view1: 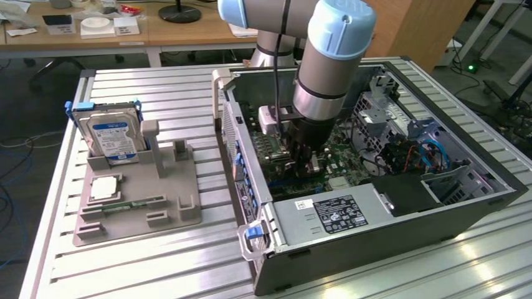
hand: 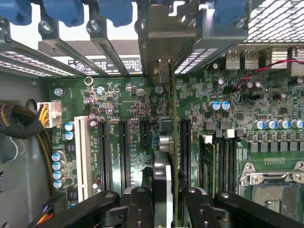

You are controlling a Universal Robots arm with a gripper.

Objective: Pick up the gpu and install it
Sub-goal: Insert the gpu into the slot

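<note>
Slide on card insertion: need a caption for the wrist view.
Gripper holds the gpu edge-on over the motherboard slots.

The arm (view1: 328,68) comes down from the top centre of the exterior view, its grey and pale blue links near vertical, wrist pointing straight down. The hand (view1: 304,167) sits at frame centre, its black fingers (hand: 142,206) closed edge-on upon the gpu (hand: 167,156).

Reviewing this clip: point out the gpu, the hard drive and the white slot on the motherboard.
gpu (hand: 164,85): wrist view, on its silver end bracket.
hard drive (view1: 113,137): exterior view, on its blue-and-white label.
white slot (hand: 83,156): wrist view, midway along its length.
</note>
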